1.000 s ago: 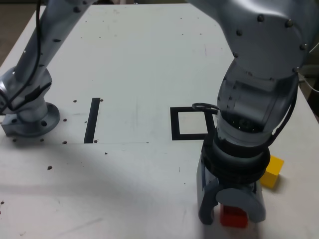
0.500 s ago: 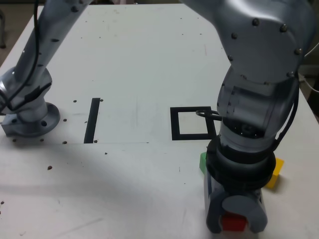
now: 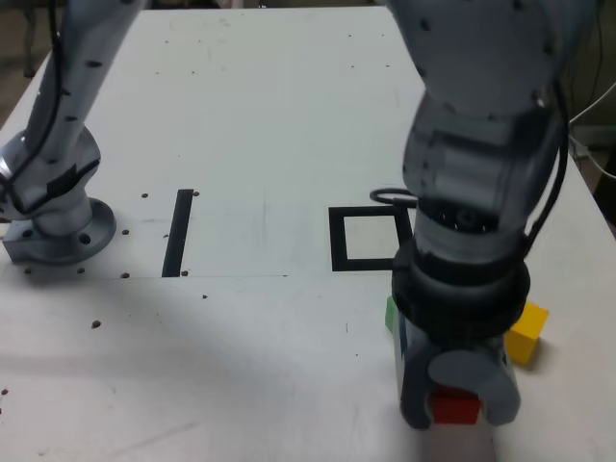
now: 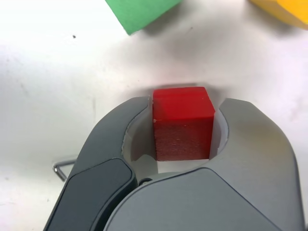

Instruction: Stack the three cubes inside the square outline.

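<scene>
Gripper closed on red cube; square outline still empty.

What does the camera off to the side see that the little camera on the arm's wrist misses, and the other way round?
Only the exterior view shows the square outline, empty, the straight black stripe, the arm's base and most of the white table. Only the wrist view shows close up how the red cube sits between the two grey jaws, pinched on both sides. Both show the gripper shut on that red cube, with the green cube and yellow cube lying on the table beyond it.
</scene>
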`<state>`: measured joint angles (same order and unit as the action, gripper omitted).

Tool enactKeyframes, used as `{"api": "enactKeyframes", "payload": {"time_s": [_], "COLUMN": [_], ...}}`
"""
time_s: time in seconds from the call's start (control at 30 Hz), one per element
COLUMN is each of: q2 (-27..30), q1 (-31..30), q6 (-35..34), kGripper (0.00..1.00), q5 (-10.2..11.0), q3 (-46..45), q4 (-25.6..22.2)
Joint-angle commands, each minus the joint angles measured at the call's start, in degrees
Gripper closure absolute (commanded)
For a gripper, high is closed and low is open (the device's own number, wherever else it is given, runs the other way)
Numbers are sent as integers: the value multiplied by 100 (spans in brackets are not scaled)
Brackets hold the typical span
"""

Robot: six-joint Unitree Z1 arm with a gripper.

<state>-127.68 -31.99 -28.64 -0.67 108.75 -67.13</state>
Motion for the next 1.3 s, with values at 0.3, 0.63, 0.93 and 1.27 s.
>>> {"api": "enactKeyframes", "payload": {"time_s": [0.3, 0.63, 0.93, 1.27], "q2": [1013, 1548, 1913, 1944], "q1": [-43, 622, 1728, 2095], "q6": [2, 609, 1489, 1672], "kGripper": [81, 81, 81, 81], "q5": [305, 416, 295, 151], "q3": [-227, -937, -1973, -2721], "q4": [-692, -973, -648, 116]}}
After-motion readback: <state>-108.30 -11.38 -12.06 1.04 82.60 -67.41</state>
